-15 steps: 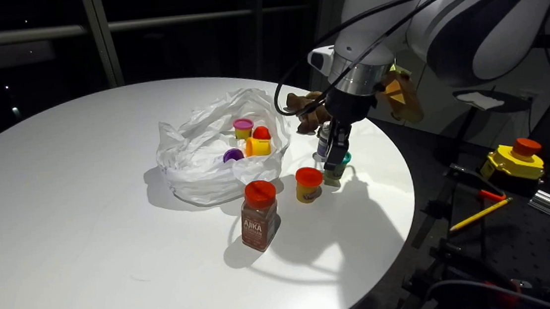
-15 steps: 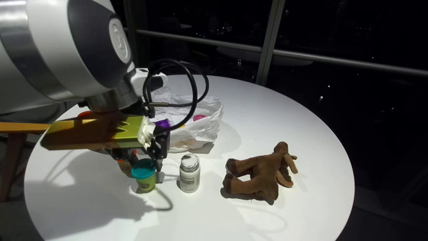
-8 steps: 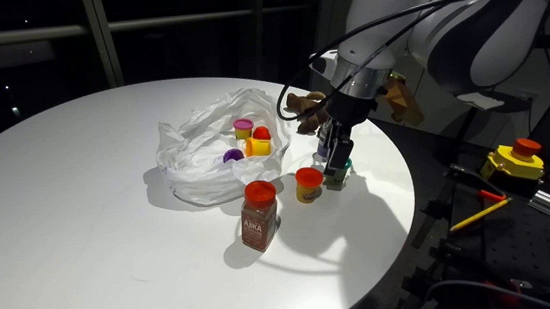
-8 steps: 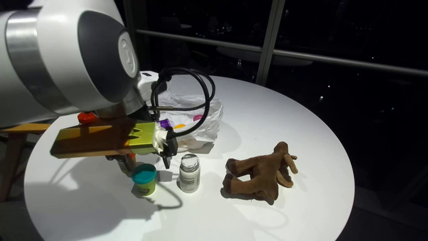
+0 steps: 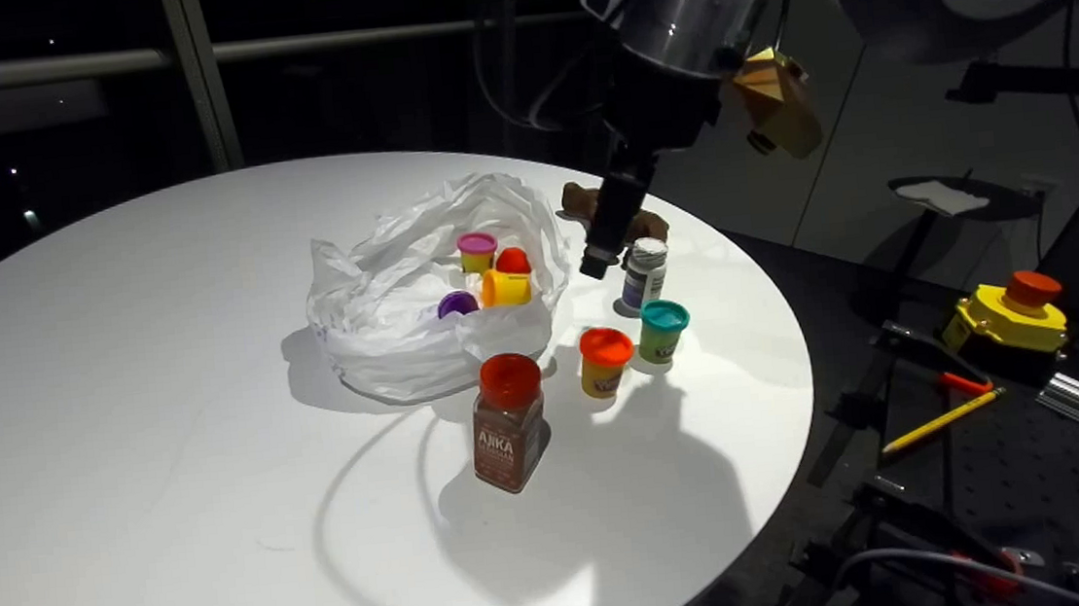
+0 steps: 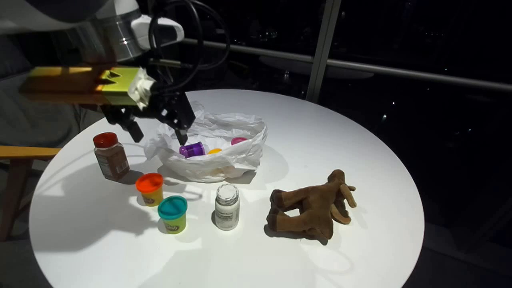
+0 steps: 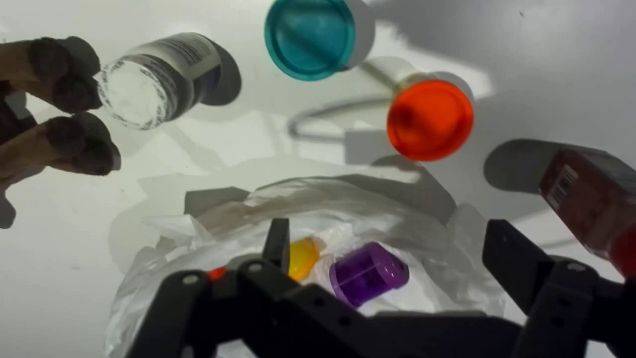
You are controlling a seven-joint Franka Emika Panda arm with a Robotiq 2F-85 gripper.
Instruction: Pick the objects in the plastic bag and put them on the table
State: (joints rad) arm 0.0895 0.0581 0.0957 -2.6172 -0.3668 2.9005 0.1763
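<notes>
Gripper [image 7: 387, 238], black: fingers [image 7: 277, 241] spread wide apart, tips slanting down, raised above the tabletop.

Lower than the fingertips and close by: plastic bag [image 5: 408, 358], thin, white, wrinkled, mouth open upward; whether straight under them, I cannot tell. Showing inside:
– Purple cup [image 7: 367, 274], on its side; in the wrist view, framed between the two fingertips.
– Yellow cup [image 5: 507, 288], on its side, near the purple cup; partly hidden by one finger in the wrist view.
– Red piece [image 5: 512, 260], just beside the yellow cup, mostly masked by that same finger.
– Pink-lidded cup [image 5: 477, 254], upright, farther from the fingertips than the purple cup.

Outside the plastic bag, on the round white table [image 6: 360, 256]:
– Orange-lidded cup [image 6: 150, 191], upright, out in front of the fingers.
– Teal-lidded cup [image 6: 173, 216], upright, just beside it, farther from the fingers.
– White bottle [image 6: 227, 210], small, upright, out past one finger.
– Jar [image 5: 509, 433], red lid, brown, label reading AJIKA, upright, out past the opposite finger.
– Plush toy [image 6: 310, 208], brown, lying down, beyond the white bottle, well apart from the fingers.

Farthest from the fingers, off the table: pencil [image 5: 945, 420], yellow, on a dark surface [image 5: 982, 499]; near it, yellow box [image 5: 1000, 316] with red button.
</notes>
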